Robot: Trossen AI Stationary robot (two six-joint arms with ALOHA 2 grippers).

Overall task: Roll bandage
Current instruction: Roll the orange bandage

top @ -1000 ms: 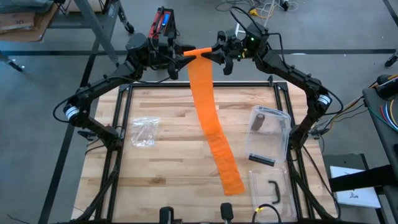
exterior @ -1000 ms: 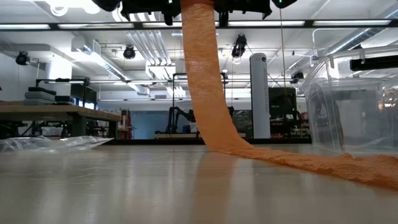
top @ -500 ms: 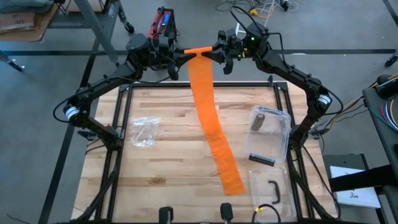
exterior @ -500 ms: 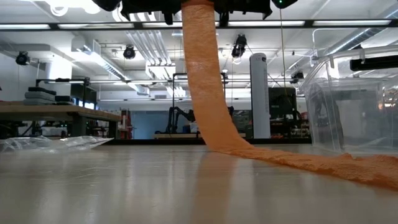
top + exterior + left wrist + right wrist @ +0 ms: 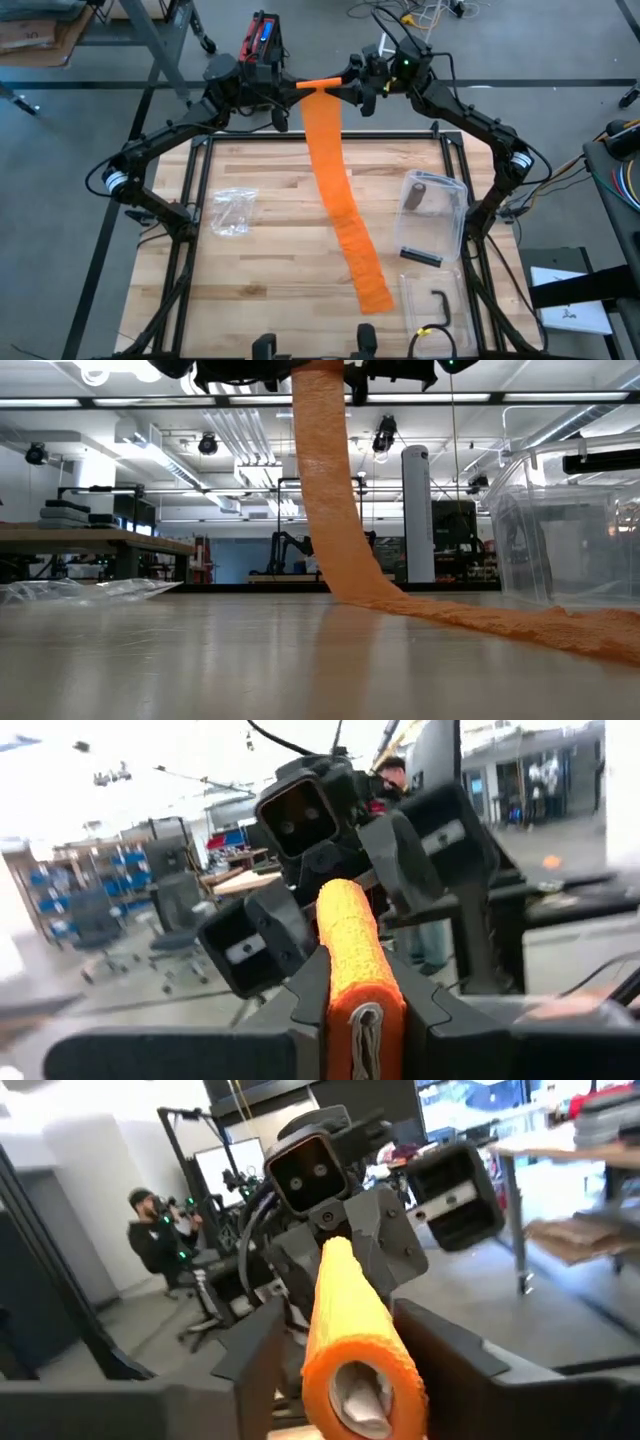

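High view: the orange bandage runs from its rolled end at 12 o'clock, above the table's far edge, down to 5 o'clock on the table. Left wrist view: the left gripper is clamped on the roll. Right wrist view: the right gripper fingers stand apart beside the roll.
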